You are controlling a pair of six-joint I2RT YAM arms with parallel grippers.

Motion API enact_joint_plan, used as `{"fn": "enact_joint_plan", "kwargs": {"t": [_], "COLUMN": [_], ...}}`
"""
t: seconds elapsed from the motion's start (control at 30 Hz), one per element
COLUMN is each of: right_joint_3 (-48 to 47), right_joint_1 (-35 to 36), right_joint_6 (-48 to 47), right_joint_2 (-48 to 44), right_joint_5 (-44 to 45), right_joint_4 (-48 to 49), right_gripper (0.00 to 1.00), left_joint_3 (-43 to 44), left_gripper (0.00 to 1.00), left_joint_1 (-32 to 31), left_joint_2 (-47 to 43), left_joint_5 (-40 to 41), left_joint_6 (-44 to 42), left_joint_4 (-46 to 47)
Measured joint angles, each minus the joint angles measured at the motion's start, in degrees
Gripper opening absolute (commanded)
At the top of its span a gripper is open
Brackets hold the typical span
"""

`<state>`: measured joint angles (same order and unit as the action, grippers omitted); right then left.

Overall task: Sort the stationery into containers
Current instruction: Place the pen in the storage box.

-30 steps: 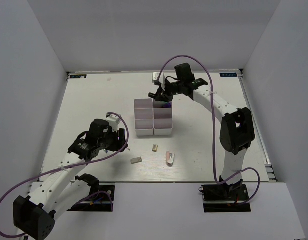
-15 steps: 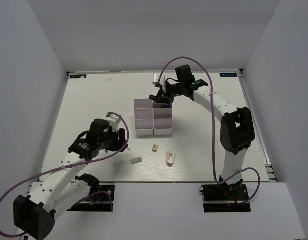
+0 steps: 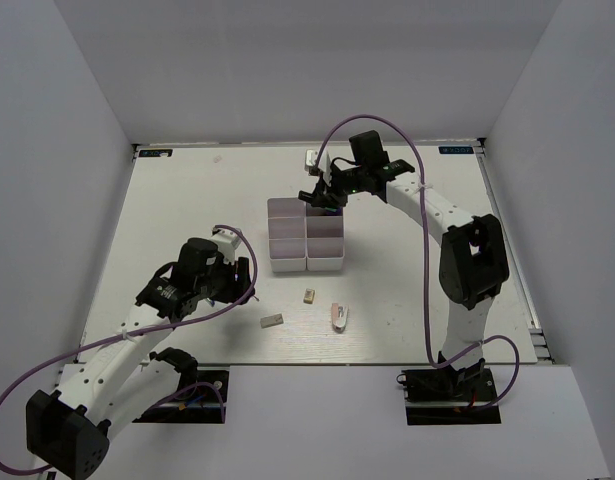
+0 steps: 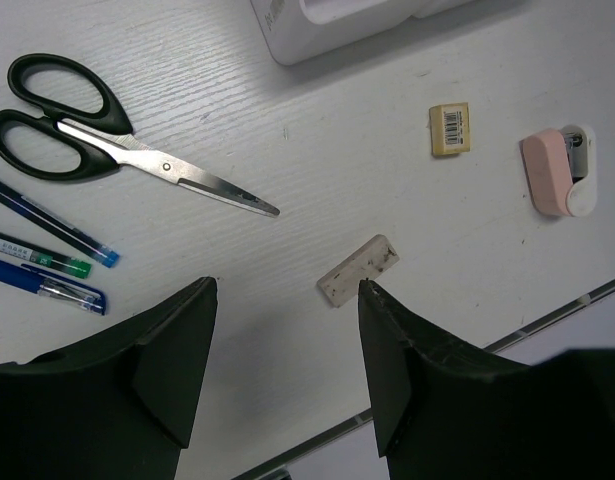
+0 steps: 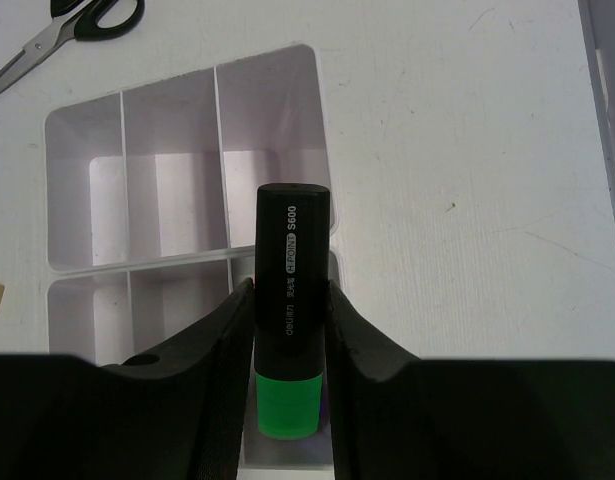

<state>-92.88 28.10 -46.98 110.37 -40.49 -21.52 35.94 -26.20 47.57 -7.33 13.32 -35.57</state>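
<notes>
Overhead, the right gripper (image 3: pixel 323 196) hides what it carries, and the left arm covers the scissors and pens on the table (image 3: pixel 187 190). Only the wrist cameras show them.

From the right wrist, the fingers (image 5: pixel 212 365) are closed snugly on a highlighter (image 5: pixel 290 250). It has a black barrel with white lettering and a bright green end farthest from the camera. It hangs over the far right corner of the containers (image 5: pixel 217 80), a block of six pale square bins. The fingers block the nearer bins, so the exact compartment below cannot be told. A hint of purple shows beside the green end, too small to identify. The scissors (image 5: pixel 77 20) are cut off at the top edge.

From the left wrist, the left gripper (image 4: pixel 287 295) is spread wide with nothing between its fingers, above the table. A grey-white block (image 4: pixel 359 270) lies just beyond its fingertips. Black-handled scissors (image 4: pixel 107 135) lie closed to the left. The pens (image 4: pixel 47 250) run off the left edge, including a blue pen (image 4: pixel 47 285). A beige eraser (image 4: pixel 449 130) with a barcode and a pink-and-white stapler (image 4: pixel 557 172) lie apart on the right. One bin corner is cropped at the top.
</notes>
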Motion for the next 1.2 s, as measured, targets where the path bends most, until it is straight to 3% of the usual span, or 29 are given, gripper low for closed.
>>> {"fn": "enact_joint_plan", "kwargs": {"t": [0.67,0.77,0.9,0.97,1.2], "right_joint_3": [-0.02,-0.02,-0.02,-0.02,-0.02], "right_joint_1": [0.04,0.07,0.15,0.15,0.24], "right_joint_6": [1.90,2.45,3.50,3.87,4.85], "right_joint_2": [1.79,2.40,2.60,2.60,2.60], "right_joint_5": [0.55,0.68,0.70,0.63,0.61], "right_joint_4": [0.59,0.61,0.68,0.68,0.68], "right_gripper": [0.35,0.39,0.57,0.62,0.63], "left_joint_3": [0.00,0.00,0.00,0.00,0.00], "left_gripper": [0.69,0.69,0.69,0.69,0.67], "left_joint_1": [0.00,0.00,0.00,0.00,0.02], "left_joint_2": [0.00,0.00,0.00,0.00,0.00], "left_joint_5": [0.02,0.02,0.02,0.02,0.02], "left_joint_6": [0.00,0.00,0.00,-0.02,-0.02], "left_joint_4": [0.00,0.00,-0.02,0.00,0.00]}}
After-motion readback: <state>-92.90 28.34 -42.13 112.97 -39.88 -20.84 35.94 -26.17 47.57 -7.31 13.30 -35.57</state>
